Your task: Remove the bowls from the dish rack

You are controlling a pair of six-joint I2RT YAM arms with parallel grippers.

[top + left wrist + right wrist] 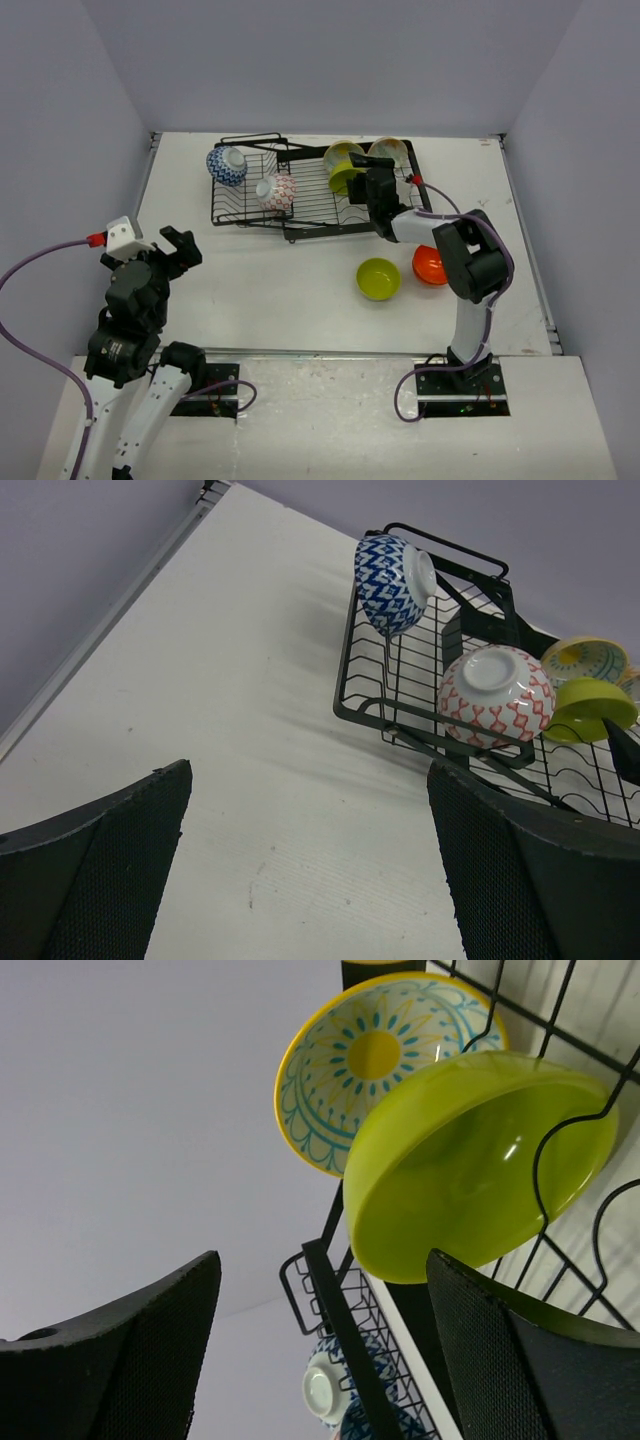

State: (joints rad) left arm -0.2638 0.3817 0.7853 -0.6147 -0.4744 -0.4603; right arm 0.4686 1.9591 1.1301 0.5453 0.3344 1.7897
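Observation:
The black wire dish rack (300, 222) stands at the back of the table. It holds a blue-patterned bowl (227, 165) at its left end, a red-and-white bowl (276, 192), a lime green bowl (343, 178) and two cream bowls (341, 153) (389, 150). A second lime green bowl (379, 278) and an orange bowl (430, 265) sit on the table in front. My right gripper (364, 172) is open over the rack, right next to the lime bowl (470, 1170) and cream bowl (370, 1060). My left gripper (180, 248) is open and empty, well left of the rack.
The left wrist view shows bare white table under my left gripper (310, 860), with the rack's near corner (350, 705), the blue bowl (393, 583) and the red-and-white bowl (495, 695) ahead. Grey walls enclose the table on three sides.

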